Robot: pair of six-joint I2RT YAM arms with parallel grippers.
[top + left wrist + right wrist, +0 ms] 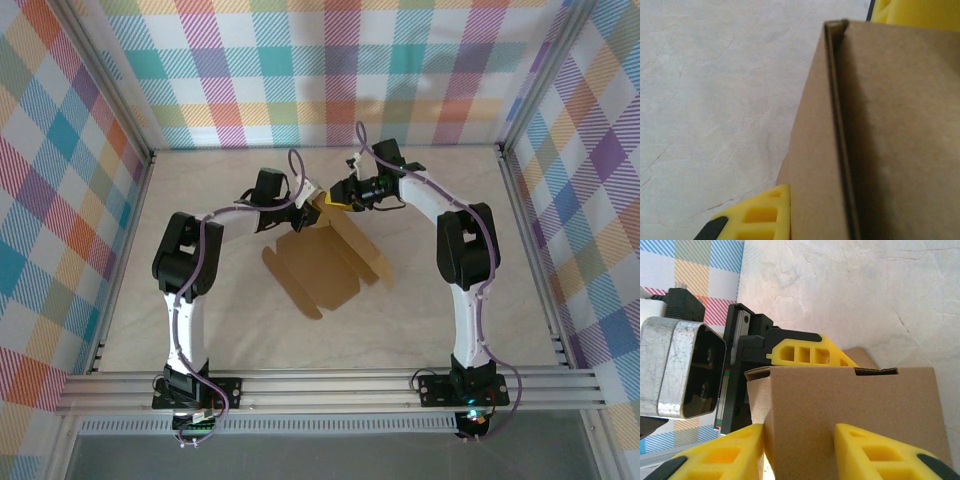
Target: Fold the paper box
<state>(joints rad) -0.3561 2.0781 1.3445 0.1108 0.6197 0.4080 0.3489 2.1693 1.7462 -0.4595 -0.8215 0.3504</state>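
Right gripper (799, 440) astride a raised wall of the paper box (855, 405), mid-table, likely steadying it; cannot tell whether clamped. Left gripper (318, 200) pinched onto the adjoining wall, apparently keeping the corner square.

One paper box (325, 262), one table (240, 320), two arms: left arm (185, 262), right arm (465, 250).

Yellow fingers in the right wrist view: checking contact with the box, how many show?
3 fingers: one at bottom left beside the paper box, one at bottom right, one behind its top edge. Another may be hidden.
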